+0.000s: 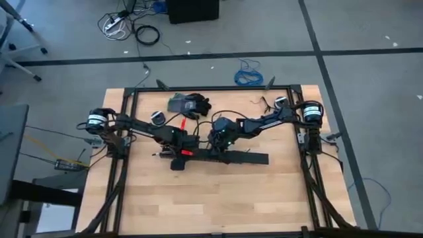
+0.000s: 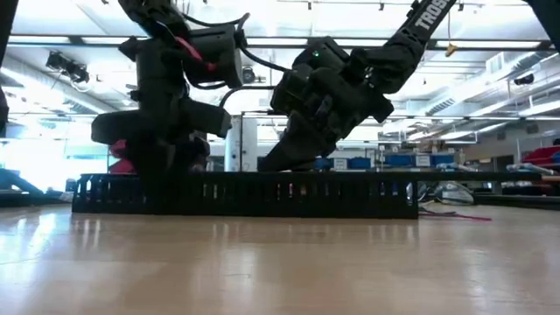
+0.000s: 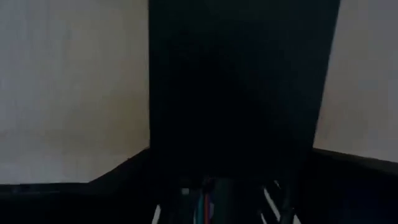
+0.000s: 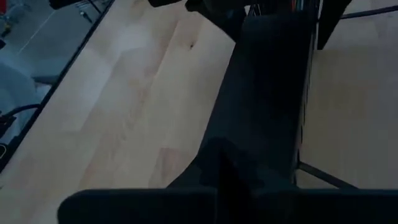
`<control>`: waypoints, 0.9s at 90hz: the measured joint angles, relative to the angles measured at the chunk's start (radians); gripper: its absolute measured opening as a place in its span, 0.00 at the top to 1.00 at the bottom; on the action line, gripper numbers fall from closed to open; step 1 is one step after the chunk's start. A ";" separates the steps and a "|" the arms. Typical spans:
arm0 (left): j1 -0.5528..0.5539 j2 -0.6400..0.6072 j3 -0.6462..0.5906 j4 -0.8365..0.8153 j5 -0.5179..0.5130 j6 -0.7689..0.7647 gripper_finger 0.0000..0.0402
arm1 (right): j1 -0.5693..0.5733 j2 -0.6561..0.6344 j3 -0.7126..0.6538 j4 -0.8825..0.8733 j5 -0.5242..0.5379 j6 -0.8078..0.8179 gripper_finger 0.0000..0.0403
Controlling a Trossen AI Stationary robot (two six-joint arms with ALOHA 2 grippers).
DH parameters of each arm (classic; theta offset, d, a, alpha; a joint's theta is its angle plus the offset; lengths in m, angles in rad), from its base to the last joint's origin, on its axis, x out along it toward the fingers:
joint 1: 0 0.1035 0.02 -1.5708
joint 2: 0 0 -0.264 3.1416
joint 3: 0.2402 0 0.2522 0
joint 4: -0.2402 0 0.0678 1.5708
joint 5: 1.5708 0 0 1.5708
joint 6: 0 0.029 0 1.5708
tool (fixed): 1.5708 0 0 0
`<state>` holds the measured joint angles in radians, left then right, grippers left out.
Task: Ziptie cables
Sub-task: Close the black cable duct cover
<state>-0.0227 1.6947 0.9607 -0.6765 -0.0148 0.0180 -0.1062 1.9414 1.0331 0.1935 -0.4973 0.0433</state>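
White letters "TROS", cut off by the frame edge, run along the dark right robot arm (image 2: 426, 19).

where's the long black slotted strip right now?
The long black slotted strip lies flat across the middle of the wooden table in the high view, with the left gripper over its left end and the right gripper near its middle.

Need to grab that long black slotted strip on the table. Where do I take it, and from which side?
Probably take the black strip from above, across its narrow width, near its free end: it lies flat and long, and the left gripper and right gripper crowd the other part.
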 joint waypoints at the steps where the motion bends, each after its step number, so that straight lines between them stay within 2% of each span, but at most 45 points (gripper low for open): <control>1: 0.000 0.000 0.000 0.000 0.000 0.000 0.36 | 0.000 0.000 0.000 0.000 0.000 0.000 1.00; 13: 0.000 -0.002 0.000 0.001 -0.001 0.002 0.46 | 0.000 -0.004 0.000 -0.001 0.000 -0.001 1.00; 20: 0.000 -0.003 0.000 0.000 -0.001 0.002 0.49 | 0.000 -0.004 -0.002 0.013 -0.004 -0.001 1.00; 45: 0.000 -0.002 -0.001 0.006 -0.003 -0.003 0.41 | 0.010 -0.074 -0.007 0.005 -0.002 -0.022 1.00; 63: 0.000 -0.001 -0.002 0.007 -0.003 -0.002 0.42 | 0.029 -0.130 -0.003 -0.153 0.047 -0.029 1.00; 81: 0.000 0.000 -0.002 0.010 -0.002 -0.002 0.42 | 0.041 -0.127 -0.003 -0.190 0.078 -0.025 1.00</control>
<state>-0.0227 1.6942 0.9588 -0.6668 -0.0166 0.0162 -0.0654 1.8149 1.0298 0.0032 -0.4194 0.0185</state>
